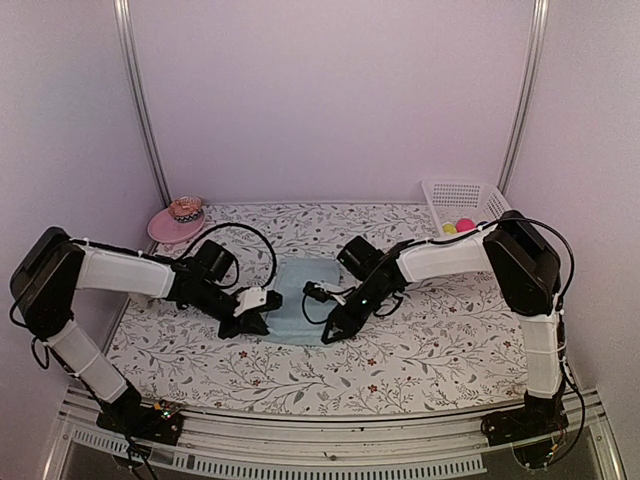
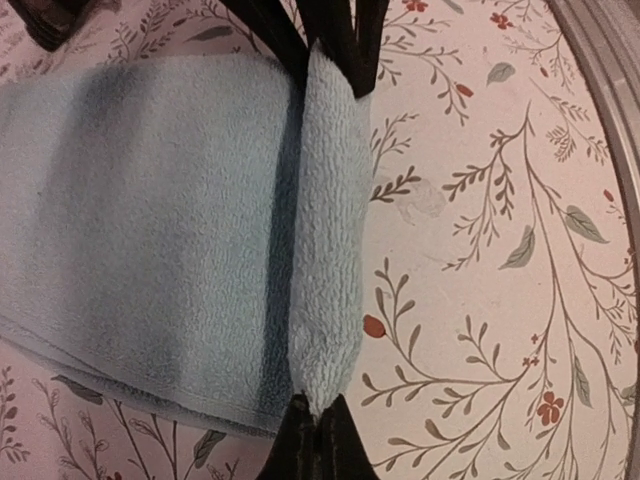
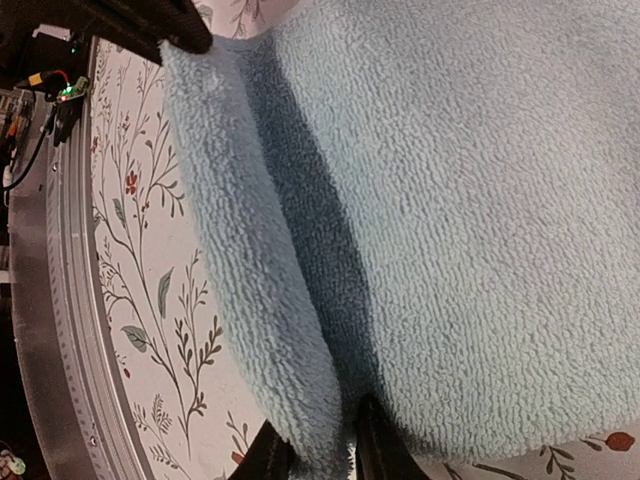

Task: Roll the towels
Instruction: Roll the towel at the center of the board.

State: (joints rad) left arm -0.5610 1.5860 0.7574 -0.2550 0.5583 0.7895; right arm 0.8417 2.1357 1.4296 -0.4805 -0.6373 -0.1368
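**Legible markings, all three views.** No text, label, brand, number or sign can be read. The pale aqua towel [image 2: 150,220] shows plain pile only. The tablecloth [image 2: 480,250] is printed with leafy sprigs, not characters. The pattern of the bowl by the pink plate [image 1: 178,222], at the table's far left corner, is too small to read.

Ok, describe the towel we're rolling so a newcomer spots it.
On the floral table, look at the middle, between left gripper and right gripper. There lies the pale aqua towel, near edge raised into a ridge. It is the only plain cloth; pink plate with a bowl and white basket sit at far corners.
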